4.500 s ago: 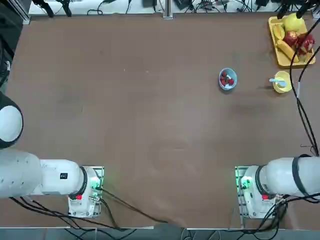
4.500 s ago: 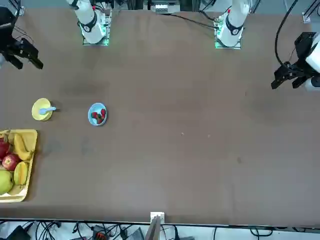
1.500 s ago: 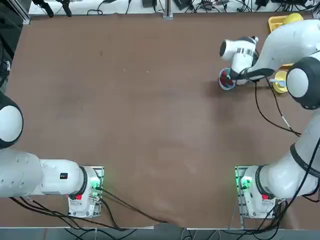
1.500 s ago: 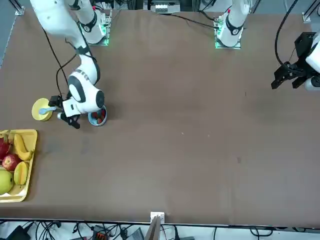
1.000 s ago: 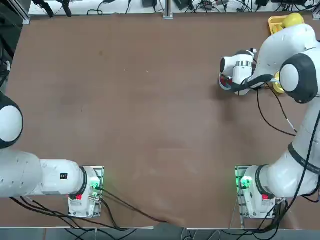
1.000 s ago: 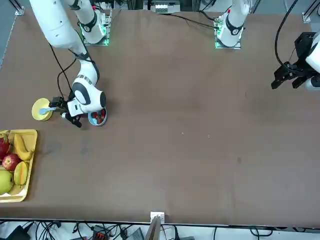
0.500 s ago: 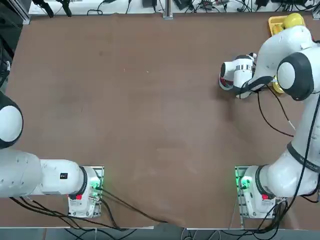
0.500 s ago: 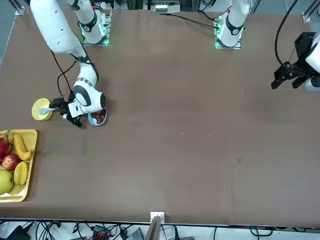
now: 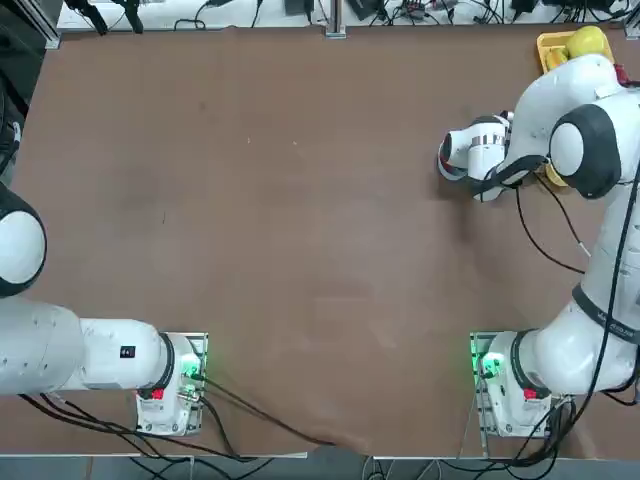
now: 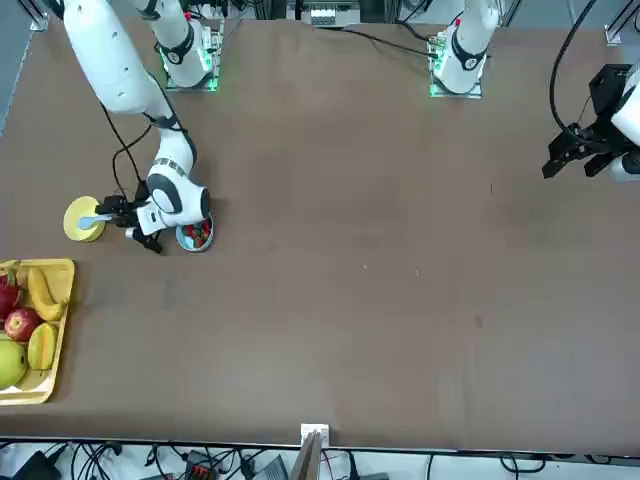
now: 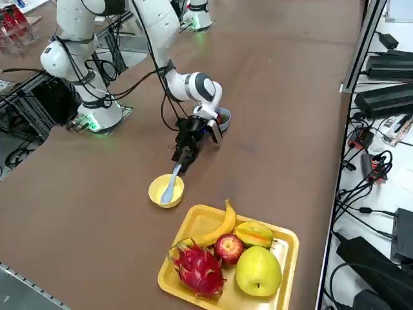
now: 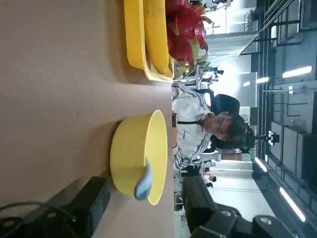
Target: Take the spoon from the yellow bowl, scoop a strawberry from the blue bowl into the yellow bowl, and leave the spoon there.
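Well, the right gripper (image 10: 120, 219) is down low over the table (image 10: 400, 250), lying nearly level and pointing to the right, straight at the yellow bowl (image 10: 80, 220). Its jaws stand wide apart. The spoon (image 11: 170, 187) rests in that bowl, scoop end inside and handle leaning out over the rim toward the gripper. In the wrist view the handle's tip sits in the gap between the two dark fingers (image 12: 84, 208), and neither finger looks to be touching it. Nothing is held.

The yellow bowl holds only the spoon, as far as I can see. Just to its left is the blue bowl (image 10: 197, 236) with a few red strawberries (image 10: 199, 234) in it. The white wrist hangs right above the near side of that bowl and hides part of it from overhead.

Farther off, at the table's far right corner, there is a yellow fruit tray (image 11: 284, 245) carrying a banana (image 11: 219, 226), an apple (image 11: 228, 247), a dragon fruit (image 11: 197, 268), a big yellow-green fruit (image 11: 258, 271) and a smaller orange-yellow one (image 11: 253, 232). It lies near the yellow bowl but apart from it, clear of the gripper's line. Beyond the table, a person (image 12: 198, 124) sits in the room.
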{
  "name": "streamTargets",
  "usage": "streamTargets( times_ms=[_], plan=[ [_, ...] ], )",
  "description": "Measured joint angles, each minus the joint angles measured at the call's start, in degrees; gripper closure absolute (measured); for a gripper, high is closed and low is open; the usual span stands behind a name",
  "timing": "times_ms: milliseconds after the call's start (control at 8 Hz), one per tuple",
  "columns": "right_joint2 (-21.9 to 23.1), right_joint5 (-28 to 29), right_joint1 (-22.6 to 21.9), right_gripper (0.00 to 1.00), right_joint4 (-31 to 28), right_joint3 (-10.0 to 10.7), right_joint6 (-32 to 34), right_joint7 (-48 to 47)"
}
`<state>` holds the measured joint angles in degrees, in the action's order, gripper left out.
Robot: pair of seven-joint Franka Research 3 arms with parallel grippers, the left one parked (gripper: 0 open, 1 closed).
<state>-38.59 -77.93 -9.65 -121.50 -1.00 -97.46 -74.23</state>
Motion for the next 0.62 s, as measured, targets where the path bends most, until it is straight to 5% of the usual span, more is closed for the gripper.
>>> streamTargets(
  times_ms=[625],
  plan=[
    [-0.73, -0.86, 0.01, 0.18, 0.02, 0.82, 0.76, -0.04]
  ],
)
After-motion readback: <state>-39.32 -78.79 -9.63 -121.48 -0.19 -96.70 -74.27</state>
